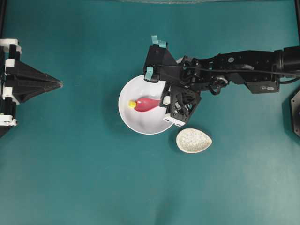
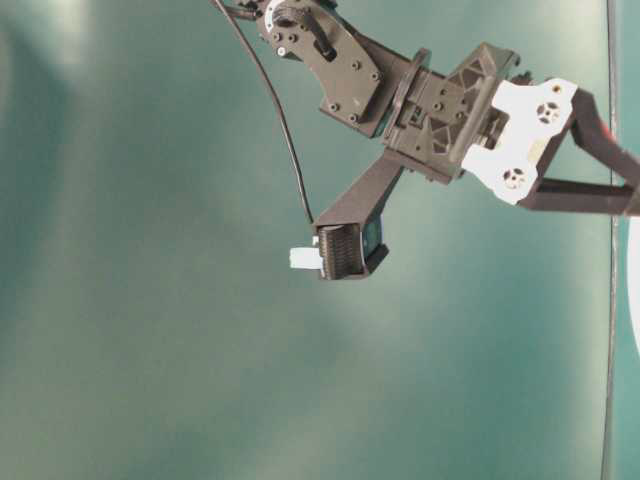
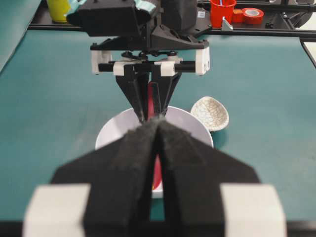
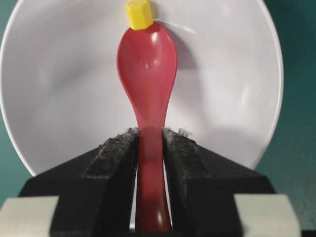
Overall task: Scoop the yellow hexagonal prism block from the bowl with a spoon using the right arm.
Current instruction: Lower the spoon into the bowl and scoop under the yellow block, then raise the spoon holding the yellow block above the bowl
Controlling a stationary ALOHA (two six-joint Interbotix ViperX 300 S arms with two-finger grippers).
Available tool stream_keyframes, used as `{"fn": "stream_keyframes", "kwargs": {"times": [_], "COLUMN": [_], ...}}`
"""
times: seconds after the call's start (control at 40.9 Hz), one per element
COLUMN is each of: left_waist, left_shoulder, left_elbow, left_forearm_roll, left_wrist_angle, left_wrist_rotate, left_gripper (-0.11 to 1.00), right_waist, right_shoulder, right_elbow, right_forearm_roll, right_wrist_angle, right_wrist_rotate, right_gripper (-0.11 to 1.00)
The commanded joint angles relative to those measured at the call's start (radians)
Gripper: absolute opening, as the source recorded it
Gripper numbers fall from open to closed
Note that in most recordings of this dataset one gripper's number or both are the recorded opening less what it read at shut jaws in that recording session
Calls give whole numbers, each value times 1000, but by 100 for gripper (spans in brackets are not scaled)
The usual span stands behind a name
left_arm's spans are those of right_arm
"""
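Now right gripper (image 4: 150, 140) clamped on spoon (image 4: 148, 74) handle, scoop inside white bowl (image 4: 232, 89), yellow block (image 4: 139, 14) touching scoop tip, left gripper (image 3: 157, 129) fingers pressed together, empty, well apart, speckled dish (image 1: 193, 140) beside bowl.

A robotics lab bench: a teal mat (image 1: 70, 178) covers the table, and a black frame rail (image 3: 256, 32) along the far edge holds a red cup (image 3: 221, 12) and tape roll (image 3: 253, 15).

Only the spoon rest (image 1: 193, 140) stands near the bowl (image 1: 129, 117).
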Motion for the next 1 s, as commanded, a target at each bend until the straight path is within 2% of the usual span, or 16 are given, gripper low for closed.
{"fn": "stream_keyframes", "kwargs": {"times": [0.0,0.537,0.806,0.977], "left_waist": [2,2,2,2], "left_shoulder": [8,6,8,8], "left_elbow": [-23,-23,-23,-23], "left_forearm_roll": [3,3,3,3], "left_wrist_angle": [-5,-5,-5,-6], "left_wrist_rotate": [0,0,0,-2], "left_gripper": [-1,-1,-1,-1], "right_waist": [3,15,20,21], "right_shoulder": [-14,-34,-92,-150], "right_elbow": [-21,-6,38,87], "right_forearm_roll": [-2,3,6,17], "right_wrist_angle": [-31,-121,-179,-256], "right_wrist_rotate": [-2,0,2,2], "right_gripper": [23,23,23,23]}}
